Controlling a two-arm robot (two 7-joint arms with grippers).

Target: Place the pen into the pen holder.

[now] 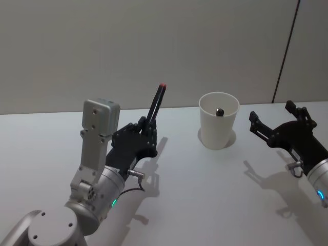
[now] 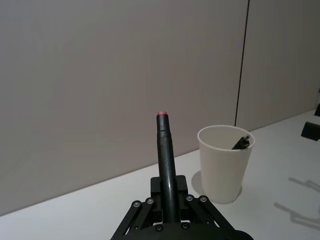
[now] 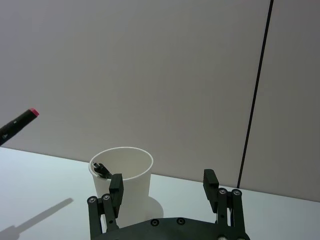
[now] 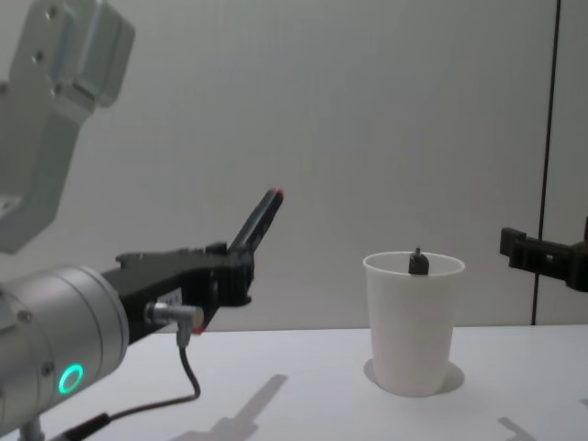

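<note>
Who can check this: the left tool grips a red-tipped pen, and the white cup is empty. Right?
The left tool does grip the red-tipped pen, but the white cup is not empty: the head view shows a dark object inside it.

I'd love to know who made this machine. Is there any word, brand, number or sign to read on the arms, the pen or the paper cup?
None can be read. The paper cup is plain white, the pen held in the left gripper shows only a red tip, the white label on the left gripper is too small to read, and the right gripper carries no lettering.
</note>
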